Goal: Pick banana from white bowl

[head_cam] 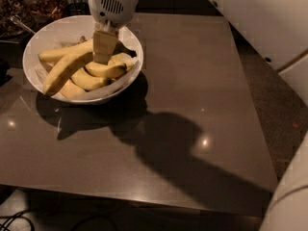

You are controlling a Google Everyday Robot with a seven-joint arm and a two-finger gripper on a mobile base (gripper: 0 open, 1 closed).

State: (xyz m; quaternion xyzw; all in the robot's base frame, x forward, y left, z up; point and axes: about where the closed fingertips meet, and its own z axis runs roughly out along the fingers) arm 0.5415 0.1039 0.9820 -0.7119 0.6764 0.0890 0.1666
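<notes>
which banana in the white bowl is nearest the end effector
The long banana hanging slantwise just below the end effector, over the white bowl; the others lie further down.
</notes>
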